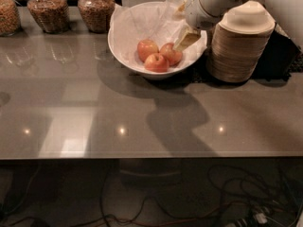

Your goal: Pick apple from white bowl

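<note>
Jars (47,11) of grain line far left of surface (142,117). White bowl (123,41), paper-lined, at centre back holds apple (171,54), rightmost, touching two other apples (156,63). End effector (187,38) dips over bowl's right rim, just beside apple; cannot tell its opening. Stacked beige bowls (236,51) at right.

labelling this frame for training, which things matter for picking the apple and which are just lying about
Job: white bowl; gripper reaching into its right side; apple nearest the gripper.
Lying about: two other apples; stacked beige bowls; three glass jars; table.
</note>
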You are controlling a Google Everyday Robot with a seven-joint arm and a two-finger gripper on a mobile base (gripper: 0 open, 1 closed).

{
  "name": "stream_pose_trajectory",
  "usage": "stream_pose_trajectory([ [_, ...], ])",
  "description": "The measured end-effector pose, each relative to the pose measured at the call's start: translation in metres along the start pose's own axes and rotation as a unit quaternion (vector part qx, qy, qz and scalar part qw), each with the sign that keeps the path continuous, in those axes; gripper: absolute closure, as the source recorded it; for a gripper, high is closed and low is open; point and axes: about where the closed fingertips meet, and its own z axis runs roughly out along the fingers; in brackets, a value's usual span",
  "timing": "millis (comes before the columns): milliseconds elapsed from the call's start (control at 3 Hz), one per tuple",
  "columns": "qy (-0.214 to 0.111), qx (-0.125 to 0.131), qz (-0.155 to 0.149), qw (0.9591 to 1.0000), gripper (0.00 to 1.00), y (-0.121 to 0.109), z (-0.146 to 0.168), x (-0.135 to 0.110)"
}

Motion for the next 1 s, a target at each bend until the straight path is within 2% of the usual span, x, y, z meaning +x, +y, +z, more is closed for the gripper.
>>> stream_pose_trajectory([
  [333, 0.013, -0.022, 0.001, 0.9997, 0.53, 0.013, 0.012, 0.012],
  [1000, 0.02, -0.054, 0.005, 0.9983, 0.34, 0.03, 0.035, 0.025],
])
